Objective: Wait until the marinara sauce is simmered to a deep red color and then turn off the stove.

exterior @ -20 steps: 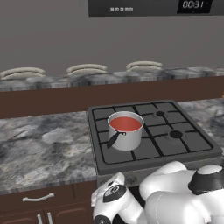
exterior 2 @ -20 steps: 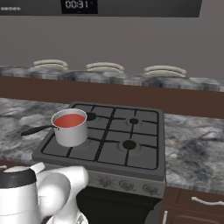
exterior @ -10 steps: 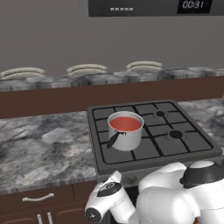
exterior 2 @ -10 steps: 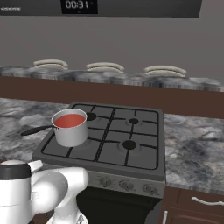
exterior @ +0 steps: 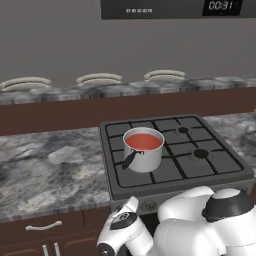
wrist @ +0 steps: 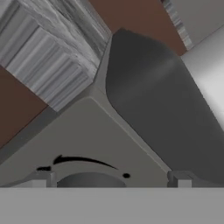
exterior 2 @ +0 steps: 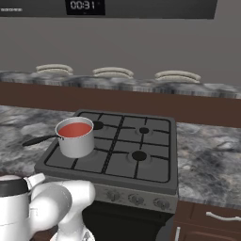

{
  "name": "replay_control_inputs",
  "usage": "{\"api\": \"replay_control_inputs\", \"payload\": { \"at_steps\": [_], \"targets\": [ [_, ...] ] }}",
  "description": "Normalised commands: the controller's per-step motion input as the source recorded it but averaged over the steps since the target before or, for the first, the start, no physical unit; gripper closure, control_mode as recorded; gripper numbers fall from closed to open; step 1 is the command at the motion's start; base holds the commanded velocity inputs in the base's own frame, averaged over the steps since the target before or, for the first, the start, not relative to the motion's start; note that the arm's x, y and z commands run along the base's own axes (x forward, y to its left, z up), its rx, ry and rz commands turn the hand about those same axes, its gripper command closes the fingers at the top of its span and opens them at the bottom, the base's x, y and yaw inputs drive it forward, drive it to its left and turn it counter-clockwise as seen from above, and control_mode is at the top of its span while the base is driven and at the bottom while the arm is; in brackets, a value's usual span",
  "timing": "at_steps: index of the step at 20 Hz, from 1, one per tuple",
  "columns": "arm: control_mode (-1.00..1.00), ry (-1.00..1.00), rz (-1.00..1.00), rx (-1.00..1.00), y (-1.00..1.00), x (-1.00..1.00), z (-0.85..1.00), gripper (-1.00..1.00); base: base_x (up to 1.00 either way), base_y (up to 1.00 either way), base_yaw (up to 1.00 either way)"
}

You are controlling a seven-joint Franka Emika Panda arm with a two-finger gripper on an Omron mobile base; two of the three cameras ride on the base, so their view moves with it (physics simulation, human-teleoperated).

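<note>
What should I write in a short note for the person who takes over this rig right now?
Gripper: open, holding nothing; its fingers stand apart, close to a round knob on the front of the stove.
Marinara sauce: red, in the small steel saucepan on the stove's front left burner, with the handle pointing toward the counter side.
Done: the hand is brought down in front of the stove's knob panel.
Left: judge whether the sauce is deep red enough; then grip the correct knob and turn it off. From these views I cannot tell if the burner is lit.
</note>
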Motion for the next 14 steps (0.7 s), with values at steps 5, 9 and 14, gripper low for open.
{"api": "replay_control_inputs", "payload": {
  "at_steps": [5, 9, 14],
  "targets": [
    [-1.00, -0.03, 0.06, 0.00, -0.41, -0.14, -0.19, -1.00, 0.00, 0.00, 0.00],
    [-1.00, 0.00, 0.01, 0.00, -0.07, 0.00, 0.00, -1.00, 0.00, 0.00, 0.00],
    [-1.00, -0.01, 0.00, 0.00, -0.65, 0.00, -0.03, -1.00, 0.00, 0.00, 0.00]
  ]
}}
